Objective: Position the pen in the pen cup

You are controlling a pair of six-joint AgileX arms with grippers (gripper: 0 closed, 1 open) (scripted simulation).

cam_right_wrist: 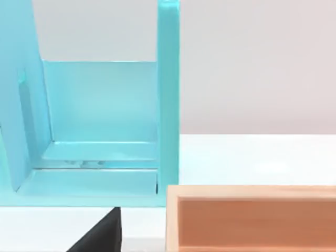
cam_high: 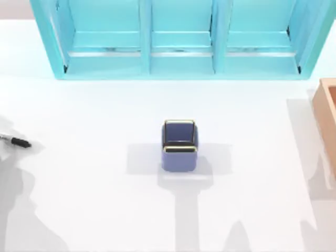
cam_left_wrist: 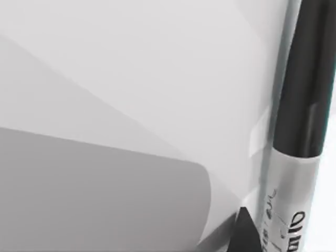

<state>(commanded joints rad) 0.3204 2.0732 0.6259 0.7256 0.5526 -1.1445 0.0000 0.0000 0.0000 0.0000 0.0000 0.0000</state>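
Note:
The pen (cam_high: 16, 140) lies at the table's far left edge, its black end pointing right and its silvery shaft running out of the top view. The left wrist view shows the pen (cam_left_wrist: 302, 131) very close, black section above a silver-grey shaft with lettering. A dark part of my left gripper (cam_left_wrist: 244, 233) sits right beside it; whether it touches is unclear. The pen cup (cam_high: 179, 147), square and blue-violet with a gold-cream rim, stands upright at the table's middle, far right of the pen. A dark part of my right gripper (cam_right_wrist: 102, 233) shows low near the shelf.
A big turquoise shelf unit (cam_high: 178, 42) spans the back of the table. A wooden box (cam_high: 328, 118) sits at the right edge, also close in the right wrist view as the wooden box (cam_right_wrist: 252, 218) beside the shelf unit (cam_right_wrist: 105, 131). Arm shadows fall on the white table front.

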